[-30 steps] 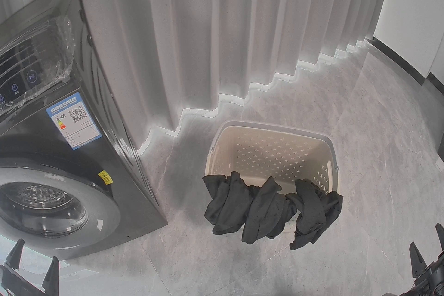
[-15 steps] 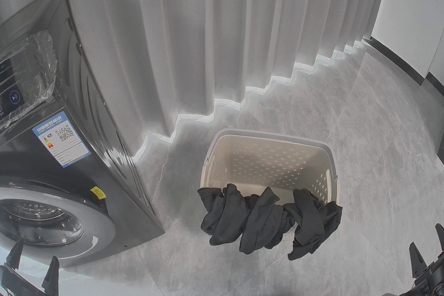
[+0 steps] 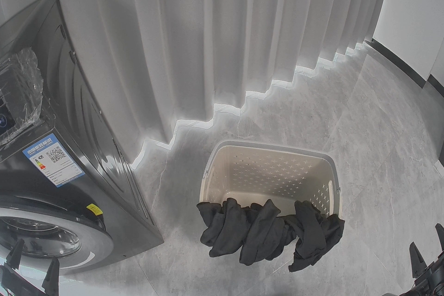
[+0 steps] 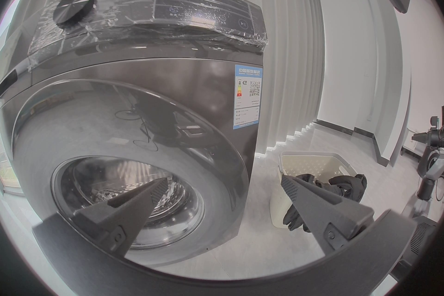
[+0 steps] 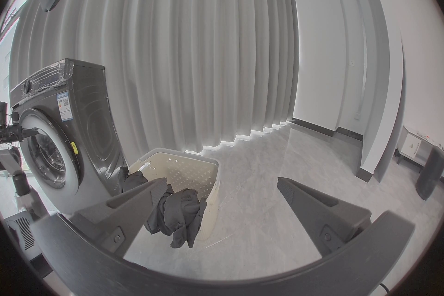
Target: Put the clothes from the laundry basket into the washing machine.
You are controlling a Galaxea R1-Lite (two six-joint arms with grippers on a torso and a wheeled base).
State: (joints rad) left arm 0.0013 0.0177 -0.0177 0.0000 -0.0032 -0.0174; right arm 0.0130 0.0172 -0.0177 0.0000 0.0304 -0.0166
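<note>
The left tool [image 4: 222,183] hangs low in front of the washing machine [image 3: 69,172], its two dark fingers spread wide with nothing between them. The right tool [image 5: 221,183] is also spread and empty. It sits low over the floor [image 3: 370,126], on the robot's right and well apart from the laundry basket [image 3: 273,145].

A white pleated curtain [image 3: 231,33] covers the whole back wall and reaches down to the grey marbled floor. The dark grey washing machine stands on the robot's left with its side close to the curtain. Its round glass door [image 4: 129,204] looks shut.

The cream basket, with star-shaped holes in its walls, stands on the floor to the right of the machine, a strip of floor between the two.

The clothes [image 3: 263,230] are a bundle of dark fabric draped over the basket's near rim. Most of it hangs down the outside wall.

Crinkled plastic film [image 3: 21,89] covers the machine's control panel. Below that is a blue-edged label [image 3: 53,160], and lower still, just above the door ring, a small yellow sticker [image 3: 94,209].
</note>
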